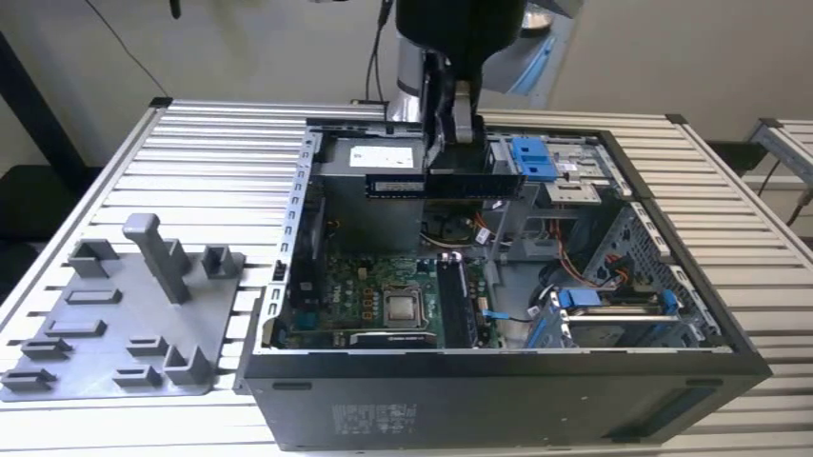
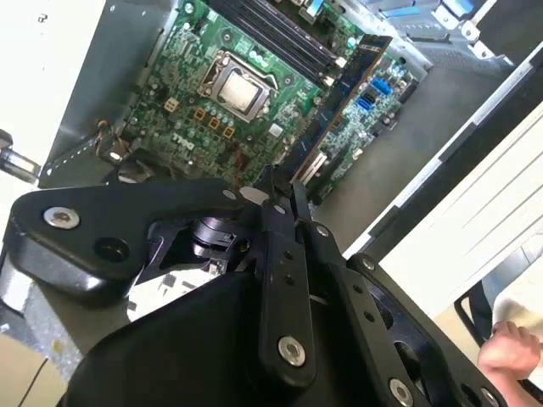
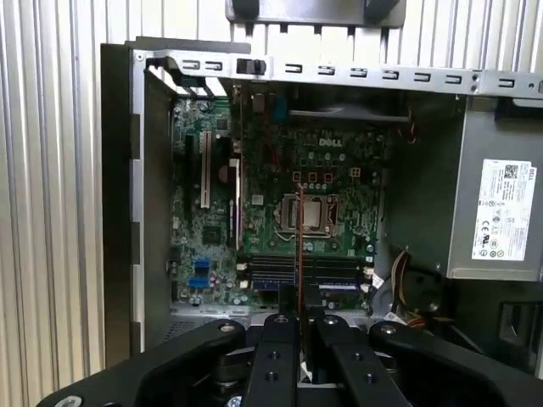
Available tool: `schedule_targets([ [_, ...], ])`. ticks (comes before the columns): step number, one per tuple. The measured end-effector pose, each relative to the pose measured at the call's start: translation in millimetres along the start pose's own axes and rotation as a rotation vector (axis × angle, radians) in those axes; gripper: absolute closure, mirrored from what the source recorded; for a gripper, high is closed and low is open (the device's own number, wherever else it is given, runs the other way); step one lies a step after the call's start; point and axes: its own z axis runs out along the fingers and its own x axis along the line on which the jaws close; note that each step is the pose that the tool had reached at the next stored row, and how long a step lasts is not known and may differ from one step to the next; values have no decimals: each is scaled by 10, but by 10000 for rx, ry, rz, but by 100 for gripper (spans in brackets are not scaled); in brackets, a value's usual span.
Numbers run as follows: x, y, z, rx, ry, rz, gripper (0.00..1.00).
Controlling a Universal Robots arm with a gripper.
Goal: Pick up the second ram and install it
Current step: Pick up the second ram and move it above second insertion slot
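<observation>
The second ram [image 1: 394, 185], a long, narrow dark board, hangs level above the open computer case [image 1: 508, 362]. My gripper [image 1: 458, 167] is shut on it from above. In the second wrist view the ram [image 2: 344, 93] stretches away from the gripper [image 2: 284, 191] over the green motherboard [image 2: 195, 127]. In the first wrist view the ram [image 3: 300, 246] is seen edge-on as a thin line from the gripper [image 3: 301, 297], crossing the dark memory slots [image 3: 271, 271]. Those slots [image 1: 455, 300] lie beside the square silver processor chip [image 1: 404, 307] on the case floor, well below the ram.
A grey fixture tray [image 1: 114, 324] with upright posts lies on the slatted table at the exterior view's left. Blue clips [image 1: 534, 157] and drive cages fill the case's right side. The power supply [image 3: 501, 212] sits beside the board. A person's hand [image 2: 509, 352] is nearby.
</observation>
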Motion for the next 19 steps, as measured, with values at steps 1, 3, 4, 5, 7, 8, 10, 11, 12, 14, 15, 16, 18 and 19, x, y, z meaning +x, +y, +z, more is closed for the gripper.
schedule_targets([
  [1, 1, -33, 1, -1, 0, 0, 86],
  [3, 2, -96, 2, -3, 0, 0, 86],
  [4, 2, -130, 3, -4, 0, 0, 86],
  [5, 3, -160, 3, -5, 1, 1, 86],
  [7, 4, -223, 5, -6, 0, 1, 86],
  [8, 5, -253, 5, -8, 1, 0, 86],
  [10, 6, -312, 7, -9, 0, 0, 86],
  [11, 7, -341, 7, -10, 0, 1, 86],
  [12, 7, -368, 8, -10, 0, 1, 86],
  [14, 8, -415, 9, -10, -1, 1, 86],
  [15, 8, -430, 9, -11, 0, 6, 86],
  [16, 8, -435, 9, -10, 2, 48, 86],
  [18, 8, -436, 10, -4, 4, 211, 86],
  [19, 8, -437, 10, 0, 7, 334, 86],
])
